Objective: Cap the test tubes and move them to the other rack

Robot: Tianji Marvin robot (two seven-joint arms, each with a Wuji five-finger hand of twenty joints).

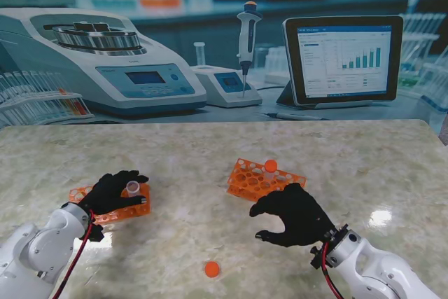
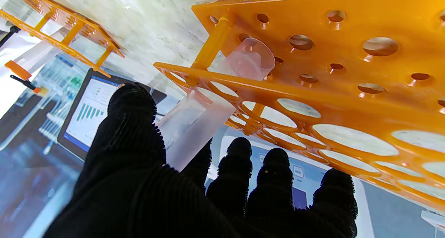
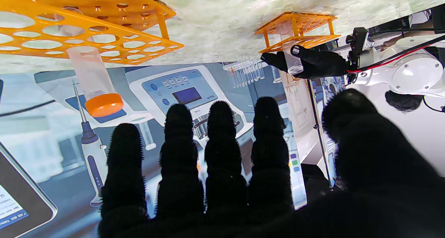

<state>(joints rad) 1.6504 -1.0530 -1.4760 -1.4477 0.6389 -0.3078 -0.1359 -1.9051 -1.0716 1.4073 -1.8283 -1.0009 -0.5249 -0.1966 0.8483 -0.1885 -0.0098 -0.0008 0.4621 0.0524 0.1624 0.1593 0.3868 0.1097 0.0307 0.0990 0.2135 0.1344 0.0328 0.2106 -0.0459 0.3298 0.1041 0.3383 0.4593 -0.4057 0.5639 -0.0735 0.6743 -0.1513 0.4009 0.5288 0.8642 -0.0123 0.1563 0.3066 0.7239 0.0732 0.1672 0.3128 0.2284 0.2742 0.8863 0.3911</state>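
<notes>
An uncapped clear test tube [image 1: 131,187] [image 2: 198,126] stands in a corner hole of the left orange rack [image 1: 112,208] [image 2: 313,71]. My left hand [image 1: 115,190] [image 2: 156,189] is shut on this tube, thumb on one side and fingers on the other. The right wrist view shows the same grip on the tube [image 3: 292,58]. The right orange rack [image 1: 260,181] [image 3: 104,46] holds one tube with an orange cap [image 1: 271,166] [image 3: 94,81]. A loose orange cap [image 1: 211,269] lies on the table nearer to me. My right hand [image 1: 294,213] [image 3: 243,182] hovers open and holds nothing, just on my side of the right rack.
The marble table [image 1: 210,145] ends at a backdrop printed with lab equipment: a centrifuge [image 1: 105,61], a pipette [image 1: 246,40] and a tablet [image 1: 343,61]. The loose cap lies between the two arms.
</notes>
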